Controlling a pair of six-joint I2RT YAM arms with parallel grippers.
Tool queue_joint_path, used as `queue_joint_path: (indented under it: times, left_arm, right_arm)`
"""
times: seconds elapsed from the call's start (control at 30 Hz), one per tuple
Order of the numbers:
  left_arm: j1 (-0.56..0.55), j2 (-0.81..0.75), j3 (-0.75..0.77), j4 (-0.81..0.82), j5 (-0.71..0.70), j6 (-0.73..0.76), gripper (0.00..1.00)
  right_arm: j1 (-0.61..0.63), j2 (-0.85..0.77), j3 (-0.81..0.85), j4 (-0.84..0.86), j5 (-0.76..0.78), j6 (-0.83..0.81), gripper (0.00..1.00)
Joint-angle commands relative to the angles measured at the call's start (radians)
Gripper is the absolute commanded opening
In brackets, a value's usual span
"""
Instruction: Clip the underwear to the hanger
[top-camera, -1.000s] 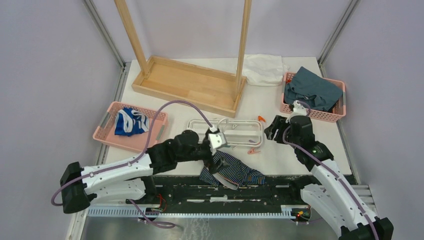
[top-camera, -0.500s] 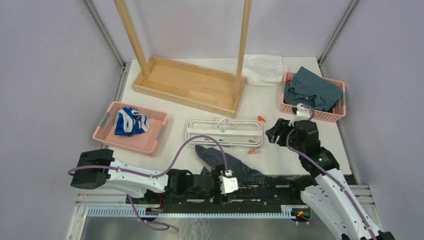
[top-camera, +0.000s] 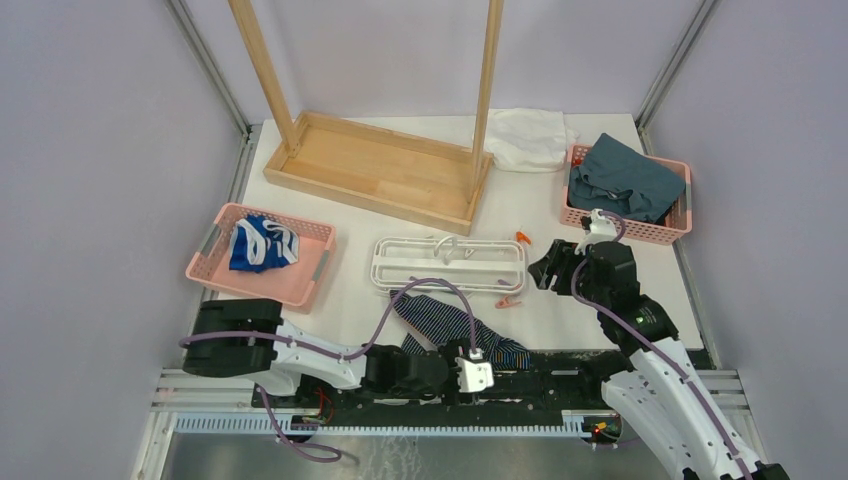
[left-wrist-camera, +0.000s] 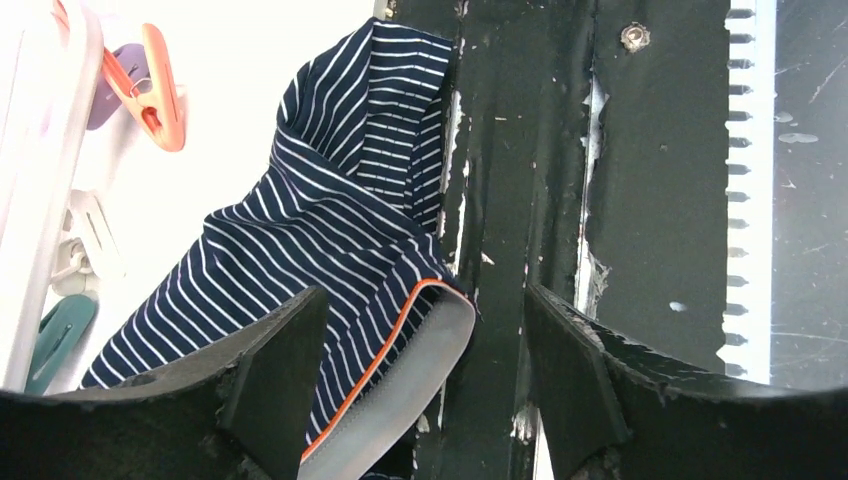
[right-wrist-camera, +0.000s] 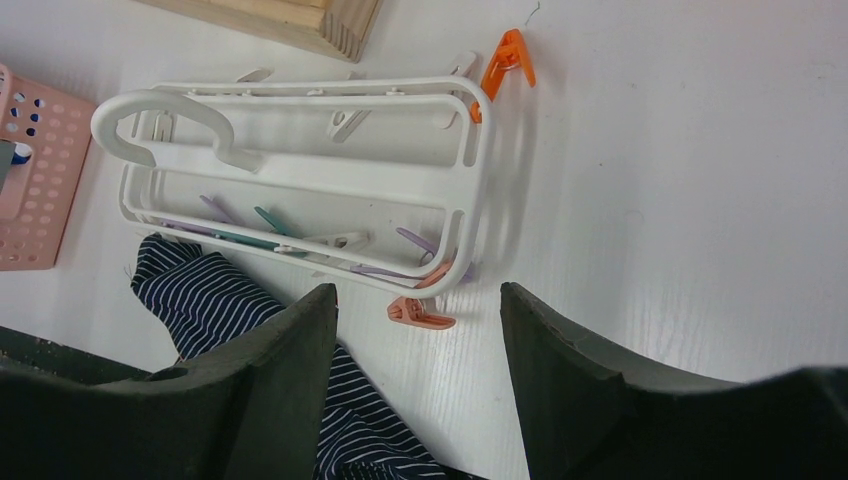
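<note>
Table (top-camera: 590, 300) carrying the hanger (right-wrist-camera: 320, 172), flat, long side left-to-right; underwear (left-wrist-camera: 330, 230) lying just nearer.
Underwear's long axis is running diagonally from the hanger's near rail to the table's near edge, orange-trimmed waistband nearest; the left arm is hiding that end from above. Left tool (left-wrist-camera: 420, 330) is standing wide astride the waistband corner, gripping nothing. Right tool (right-wrist-camera: 415, 300) is hovering wide, empty, by the hanger.

The left arm (top-camera: 310, 355) covers part of the underwear (top-camera: 445, 322); the wooden rack (top-camera: 380, 175) is cut off above.
</note>
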Motion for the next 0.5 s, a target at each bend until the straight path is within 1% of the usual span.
queue_joint_path:
  times: [0.0, 0.1, 0.27, 0.47]
  left_arm:
    - [-0.004, 0.036, 0.048, 0.086, -0.028, 0.02, 0.74]
    - [-0.004, 0.059, 0.067, 0.06, -0.011, 0.017, 0.69]
    - [-0.004, 0.07, 0.066, 0.038, 0.03, -0.006, 0.56]
    - [-0.002, 0.088, 0.076, 0.003, 0.017, -0.005, 0.53]
  right_arm:
    - [0.0, -0.006, 0.002, 0.028, -0.01, -0.009, 0.69]
    - [-0.002, -0.004, 0.006, 0.026, -0.013, -0.012, 0.69]
    - [0.0, -0.001, 0.005, 0.024, -0.012, -0.016, 0.69]
    - [0.001, -0.001, 0.011, 0.021, -0.022, -0.013, 0.69]
